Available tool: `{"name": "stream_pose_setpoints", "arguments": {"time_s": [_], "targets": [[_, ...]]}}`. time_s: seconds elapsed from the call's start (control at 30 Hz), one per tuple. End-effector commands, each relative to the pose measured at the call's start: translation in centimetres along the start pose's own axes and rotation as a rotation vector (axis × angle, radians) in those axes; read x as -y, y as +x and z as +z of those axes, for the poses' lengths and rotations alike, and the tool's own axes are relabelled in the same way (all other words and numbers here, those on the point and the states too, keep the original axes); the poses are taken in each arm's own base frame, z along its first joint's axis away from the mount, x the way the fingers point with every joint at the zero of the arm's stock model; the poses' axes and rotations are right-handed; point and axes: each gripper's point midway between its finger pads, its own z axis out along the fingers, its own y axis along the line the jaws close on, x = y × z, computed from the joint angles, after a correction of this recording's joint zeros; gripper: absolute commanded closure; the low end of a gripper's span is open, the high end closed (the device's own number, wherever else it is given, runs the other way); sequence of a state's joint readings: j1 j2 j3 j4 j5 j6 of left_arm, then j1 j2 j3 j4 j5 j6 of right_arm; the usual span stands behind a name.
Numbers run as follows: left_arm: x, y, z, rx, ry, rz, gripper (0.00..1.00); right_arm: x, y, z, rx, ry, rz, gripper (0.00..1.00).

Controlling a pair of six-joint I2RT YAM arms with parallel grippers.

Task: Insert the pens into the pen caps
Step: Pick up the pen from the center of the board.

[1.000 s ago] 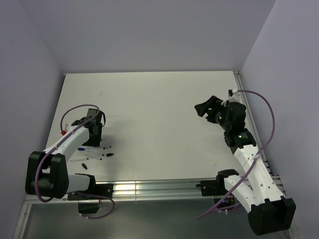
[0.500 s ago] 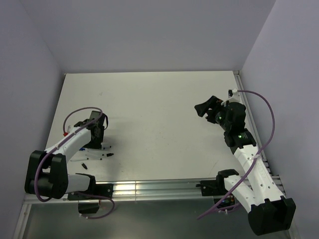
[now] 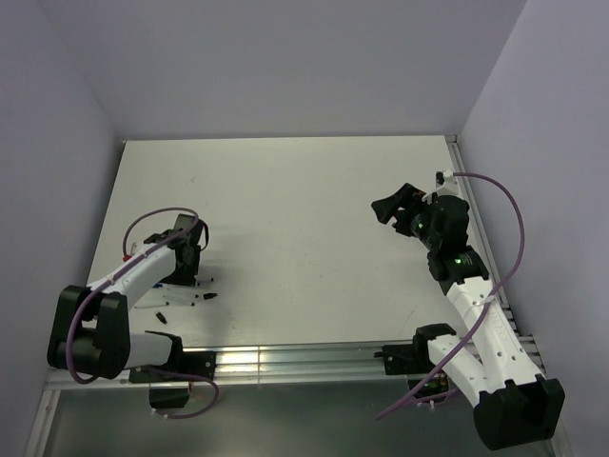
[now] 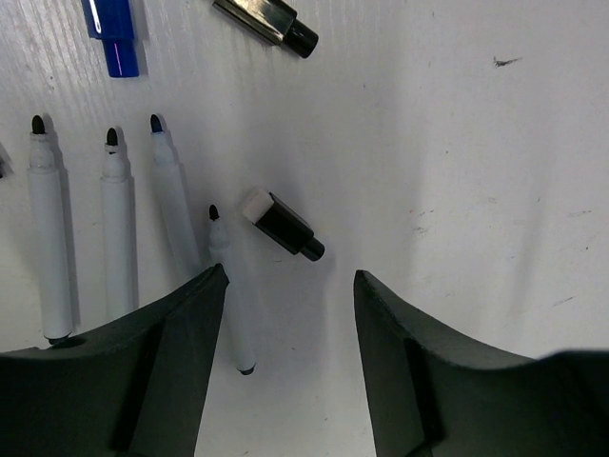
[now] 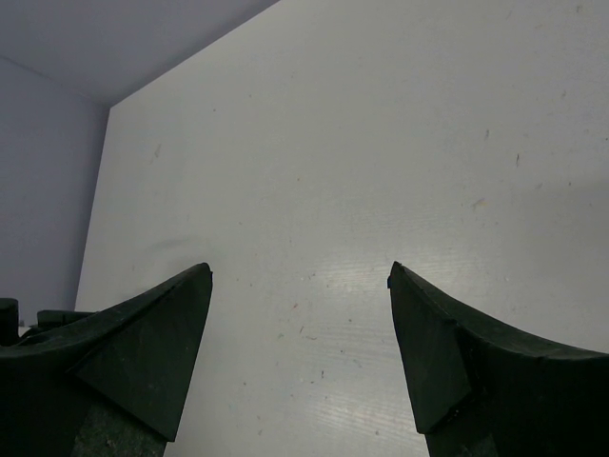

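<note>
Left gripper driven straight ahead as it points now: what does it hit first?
Probably the black cap, just ahead of the left gripper; a pen lies beside it, nearer one finger. Depth unclear.

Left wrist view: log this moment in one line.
left tool open above pens | black cap loose ahead | right tool open, empty
</note>
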State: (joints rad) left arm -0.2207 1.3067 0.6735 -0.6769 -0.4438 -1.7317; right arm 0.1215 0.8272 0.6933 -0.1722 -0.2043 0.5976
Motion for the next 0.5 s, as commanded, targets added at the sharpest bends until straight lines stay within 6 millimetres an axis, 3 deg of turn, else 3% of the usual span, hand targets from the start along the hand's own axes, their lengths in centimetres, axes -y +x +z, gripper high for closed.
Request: {"name": "stream_pose_setpoints", "arguments": {"time_s": [0.0, 0.47], "targets": [[-0.7, 0.0, 0.5, 0.022, -0.025, -0.011, 0.38, -0.2, -0.5, 0.0, 0.028, -0.017, -0.007, 0.18], [0.0, 1.6, 0.4, 0.019, -0.022, 0.026, 0.43, -0.1, -0.4, 0.1, 0.024, -0.010, -0.004, 0.18]]}}
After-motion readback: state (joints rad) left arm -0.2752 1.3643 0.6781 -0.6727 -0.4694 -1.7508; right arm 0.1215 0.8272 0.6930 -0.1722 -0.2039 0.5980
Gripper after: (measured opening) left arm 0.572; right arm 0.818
